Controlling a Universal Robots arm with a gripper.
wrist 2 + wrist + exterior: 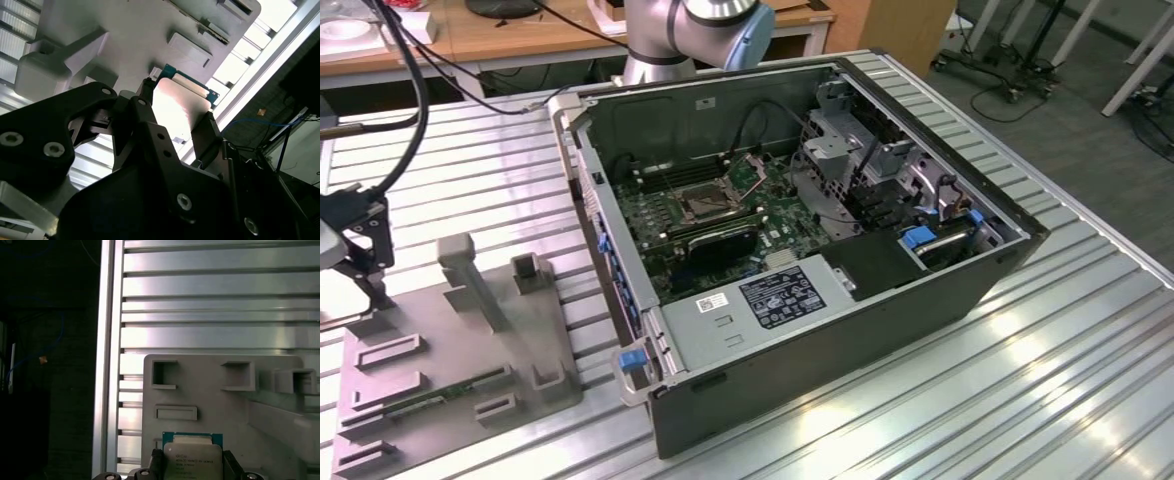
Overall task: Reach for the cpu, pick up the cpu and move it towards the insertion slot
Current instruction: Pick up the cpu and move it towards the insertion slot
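Gripping fingers (157, 466): pinching the cpu (192, 459) by two opposite edges, in both wrist views.
Place of cpu: over the grey tray (210, 390), perhaps just clear of it.
Insertion slot (700, 203): on the motherboard (650, 218) in the open case (881, 320), well apart from the gripper (376, 290).

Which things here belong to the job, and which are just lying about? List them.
Job: cpu, gripped by the gripper; insertion slot.
Lying about: grey tray; green memory stick; power supply.
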